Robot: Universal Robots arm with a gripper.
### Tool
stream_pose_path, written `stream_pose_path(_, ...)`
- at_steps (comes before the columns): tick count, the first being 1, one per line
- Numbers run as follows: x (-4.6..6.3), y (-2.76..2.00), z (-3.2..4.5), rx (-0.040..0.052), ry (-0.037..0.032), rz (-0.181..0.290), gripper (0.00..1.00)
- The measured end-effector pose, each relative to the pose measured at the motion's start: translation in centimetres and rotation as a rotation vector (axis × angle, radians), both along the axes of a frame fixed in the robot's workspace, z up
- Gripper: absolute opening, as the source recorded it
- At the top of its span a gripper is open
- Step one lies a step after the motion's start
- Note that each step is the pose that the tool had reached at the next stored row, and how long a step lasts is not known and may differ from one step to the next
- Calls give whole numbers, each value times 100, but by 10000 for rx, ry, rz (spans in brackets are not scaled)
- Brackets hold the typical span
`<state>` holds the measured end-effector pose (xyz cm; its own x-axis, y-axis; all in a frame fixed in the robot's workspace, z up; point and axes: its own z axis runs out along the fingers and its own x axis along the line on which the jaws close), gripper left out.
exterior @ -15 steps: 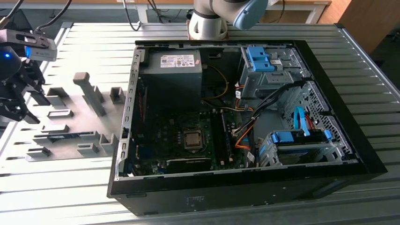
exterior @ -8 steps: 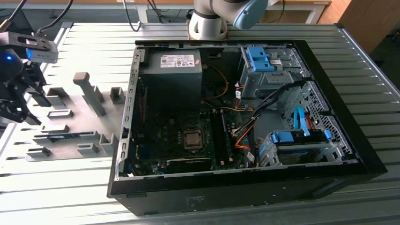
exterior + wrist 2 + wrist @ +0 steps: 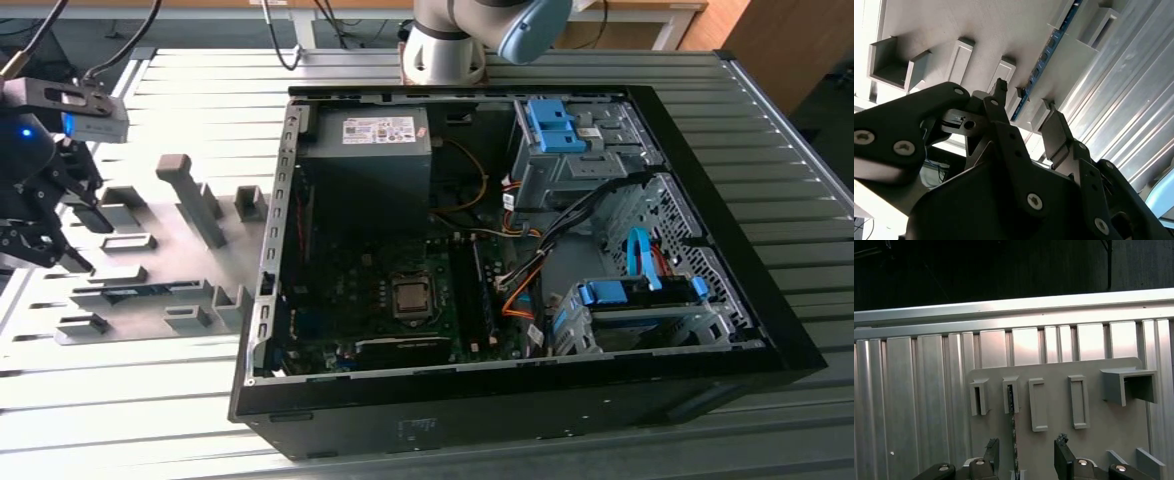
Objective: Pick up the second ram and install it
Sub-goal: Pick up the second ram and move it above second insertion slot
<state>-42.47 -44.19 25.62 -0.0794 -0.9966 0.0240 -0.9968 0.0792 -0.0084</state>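
The second ram [image 3: 1046, 47] is a thin blue-green stick standing on edge in a slot of the grey holder plate [image 3: 1004, 25]. In the first wrist view the second ram [image 3: 1013, 427] shows edge-on, running between my fingertips. My gripper [image 3: 1026, 450] is open and hovers just above it, one finger [image 3: 991, 450] on each side and neither touching it. The second wrist view shows the gripper [image 3: 1026, 112] straddling the stick's near end. In the exterior view the gripper [image 3: 60, 240] hangs at the exterior view's left over the plate, where the ram [image 3: 134, 291] shows as a short blue strip.
Several grey block-shaped holders [image 3: 200, 200] stand on the plate [image 3: 160, 260]. An open computer case [image 3: 521, 250] lies on the ribbed metal table [image 3: 134, 400] to the exterior view's right, with the motherboard [image 3: 400, 300], black slots [image 3: 470, 290], cables and blue drive brackets inside.
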Motion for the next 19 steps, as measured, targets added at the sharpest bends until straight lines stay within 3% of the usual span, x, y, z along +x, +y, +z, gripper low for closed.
stream_pose_path(3,0,0,-4,2,-2,0,54)
stream_pose_path(4,1,0,-8,2,-4,1,47)
stream_pose_path(19,4,-38,-169,2,-14,-2,47)
